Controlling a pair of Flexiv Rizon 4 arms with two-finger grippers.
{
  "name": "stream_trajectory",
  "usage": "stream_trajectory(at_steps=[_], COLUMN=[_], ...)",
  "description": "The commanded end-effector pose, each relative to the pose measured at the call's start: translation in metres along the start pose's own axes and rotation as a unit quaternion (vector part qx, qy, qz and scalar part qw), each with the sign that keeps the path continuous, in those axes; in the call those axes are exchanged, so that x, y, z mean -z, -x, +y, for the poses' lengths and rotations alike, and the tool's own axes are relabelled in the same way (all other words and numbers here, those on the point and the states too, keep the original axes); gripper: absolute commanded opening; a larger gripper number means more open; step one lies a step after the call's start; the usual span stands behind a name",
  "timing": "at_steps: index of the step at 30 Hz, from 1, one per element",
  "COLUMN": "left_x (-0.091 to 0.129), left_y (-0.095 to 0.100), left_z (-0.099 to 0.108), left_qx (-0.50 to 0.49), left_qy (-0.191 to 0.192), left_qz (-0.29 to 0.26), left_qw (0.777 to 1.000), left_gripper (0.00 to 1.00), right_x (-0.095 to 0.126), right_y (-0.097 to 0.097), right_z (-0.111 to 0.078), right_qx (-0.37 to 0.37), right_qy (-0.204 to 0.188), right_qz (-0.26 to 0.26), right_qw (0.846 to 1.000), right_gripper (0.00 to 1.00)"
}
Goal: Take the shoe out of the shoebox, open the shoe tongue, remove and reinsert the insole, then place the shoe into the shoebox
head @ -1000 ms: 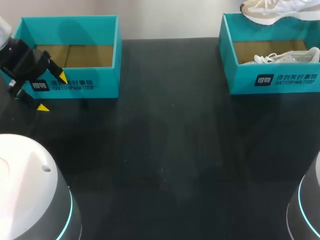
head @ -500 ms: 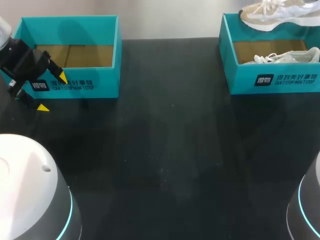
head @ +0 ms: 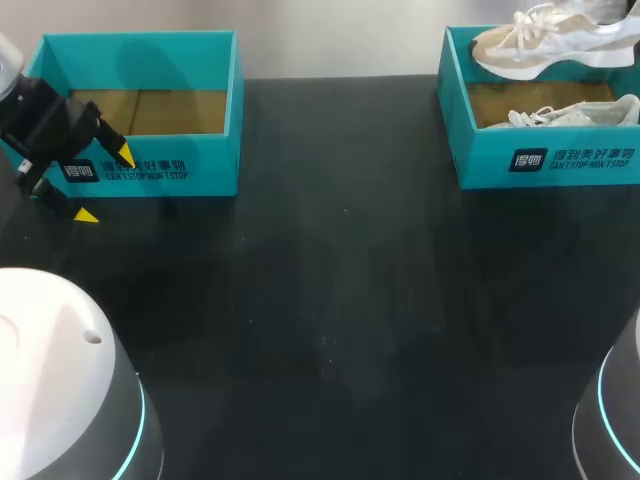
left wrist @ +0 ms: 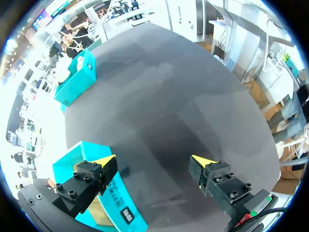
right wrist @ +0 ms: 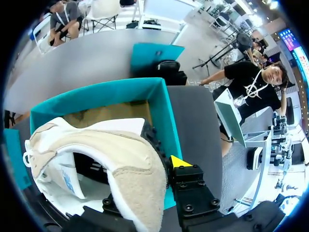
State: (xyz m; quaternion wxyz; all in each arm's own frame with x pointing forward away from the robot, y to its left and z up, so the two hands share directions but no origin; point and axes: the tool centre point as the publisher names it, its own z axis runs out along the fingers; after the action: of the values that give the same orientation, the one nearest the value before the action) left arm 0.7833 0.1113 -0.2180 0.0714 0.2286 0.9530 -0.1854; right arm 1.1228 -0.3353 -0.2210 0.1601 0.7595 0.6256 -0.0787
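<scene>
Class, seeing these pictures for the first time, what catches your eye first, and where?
A beige and white sneaker, gripped by the right tool, hangs over the teal shoebox at far right, where a second sneaker lies. At far left stands an empty teal shoebox, the open left tool beside its front wall.

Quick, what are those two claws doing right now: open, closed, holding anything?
Left gripper: open, holding nothing.
Right gripper: closed on the shoe, above its box.
</scene>
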Motion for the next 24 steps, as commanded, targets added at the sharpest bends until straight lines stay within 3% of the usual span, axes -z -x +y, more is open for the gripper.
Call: stream_trajectory(at_steps=[1,24], left_x=[0.0,0.0], left_y=[0.0,0.0], left_z=[0.0,0.0], left_qx=[0.0,0.0], left_qy=[0.002,0.002], left_qz=[0.0,0.0], left_qw=[1.0,1.0], left_gripper=[1.0,1.0], right_x=[-0.004,-0.019], right_y=[-0.005,-0.016], right_z=[0.001,0.03], right_qx=[0.002,-0.001], right_qy=[0.001,0.002], right_qz=[0.0,-0.005], right_qw=[1.0,1.0], right_gripper=[0.0,0.0])
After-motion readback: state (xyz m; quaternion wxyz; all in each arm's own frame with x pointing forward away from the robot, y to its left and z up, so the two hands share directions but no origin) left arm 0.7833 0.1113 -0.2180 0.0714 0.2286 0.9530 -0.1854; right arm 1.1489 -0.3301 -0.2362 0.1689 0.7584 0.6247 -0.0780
